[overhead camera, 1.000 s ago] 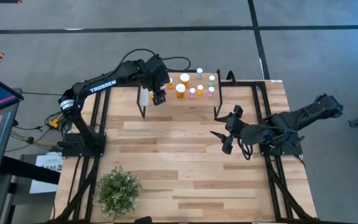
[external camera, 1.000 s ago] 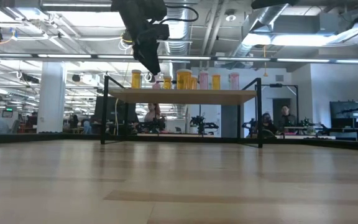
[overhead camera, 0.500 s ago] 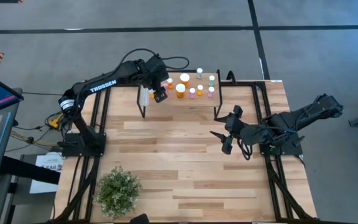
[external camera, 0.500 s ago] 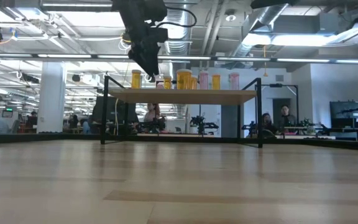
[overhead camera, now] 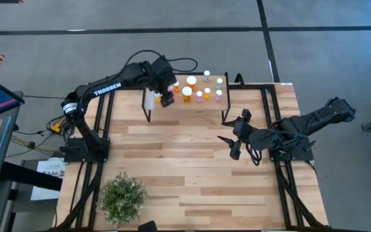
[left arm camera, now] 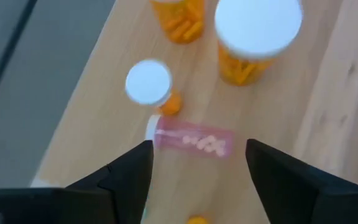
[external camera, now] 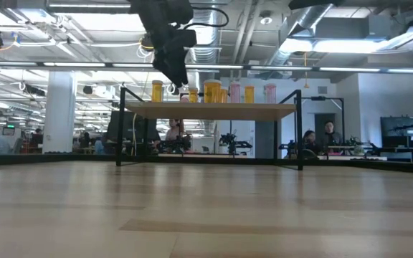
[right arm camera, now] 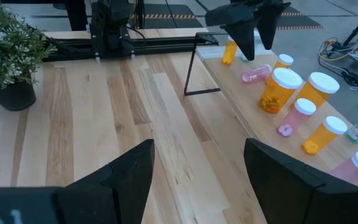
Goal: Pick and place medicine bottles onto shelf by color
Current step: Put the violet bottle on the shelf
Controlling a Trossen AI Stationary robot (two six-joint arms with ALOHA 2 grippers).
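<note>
The shelf (overhead camera: 198, 106) stands at the table's far edge with several medicine bottles upright on it: orange ones (overhead camera: 187, 93), pink ones (overhead camera: 218, 95) and a teal one (overhead camera: 219, 82). One pink bottle (left arm camera: 191, 140) lies on its side on the shelf's left part, beside a small orange bottle (left arm camera: 148, 84) and a large one (left arm camera: 258, 31). My left gripper (left arm camera: 199, 149) hangs open just above the lying pink bottle (right arm camera: 255, 73), apart from it. Open too, my right gripper (overhead camera: 234, 145) hovers over the table's right middle, holding nothing.
A potted green plant (overhead camera: 122, 198) stands at the table's near left corner. The shelf's thin black legs (right arm camera: 191, 65) reach down to the wooden tabletop (overhead camera: 192, 167). People and equipment show in the room beyond the table.
</note>
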